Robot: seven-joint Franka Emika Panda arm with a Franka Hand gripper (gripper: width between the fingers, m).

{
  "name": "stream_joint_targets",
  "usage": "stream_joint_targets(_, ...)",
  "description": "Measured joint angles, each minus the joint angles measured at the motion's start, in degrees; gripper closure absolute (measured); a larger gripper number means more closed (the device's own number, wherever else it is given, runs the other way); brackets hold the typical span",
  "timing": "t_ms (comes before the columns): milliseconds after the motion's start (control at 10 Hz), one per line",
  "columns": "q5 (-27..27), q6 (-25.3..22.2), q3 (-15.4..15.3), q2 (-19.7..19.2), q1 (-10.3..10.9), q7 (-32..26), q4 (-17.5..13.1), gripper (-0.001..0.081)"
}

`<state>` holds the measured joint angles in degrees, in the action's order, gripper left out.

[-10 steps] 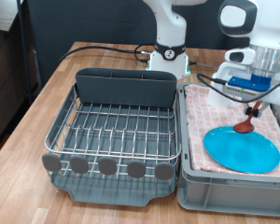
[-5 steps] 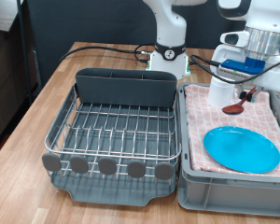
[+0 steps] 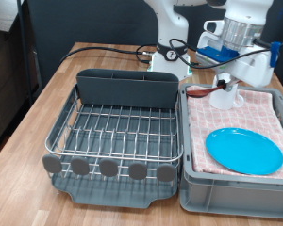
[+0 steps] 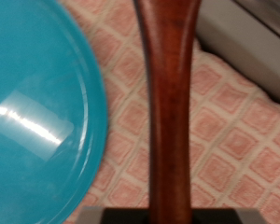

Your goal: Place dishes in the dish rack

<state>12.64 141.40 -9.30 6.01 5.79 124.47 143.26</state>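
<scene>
Wooden spoon [image 4: 168, 103] clamped in end effector [image 3: 228, 87] above cloth-lined bin [image 3: 236, 193], wrist view shows handle.

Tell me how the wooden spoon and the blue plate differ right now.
The wooden spoon is dark brown, long and narrow; the blue plate is bright, round and flat. The spoon is lifted in the hand above the pink checkered cloth; the plate lies flat on it. Neither is in the dish rack yet.
</scene>
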Motion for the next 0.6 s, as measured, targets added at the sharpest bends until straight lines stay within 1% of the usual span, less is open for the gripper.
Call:
stream_joint_targets(200,-0.10,0.02,1.28,3.71,-0.73,3.87,3.09,0.0722)
stream_joint_targets(300,-0.10,-0.89,1.90,5.64,-1.10,5.39,4.42,0.0722)
stream_joint_targets(600,-2.70,-9.59,4.52,11.26,-1.26,6.86,6.45,0.0723)
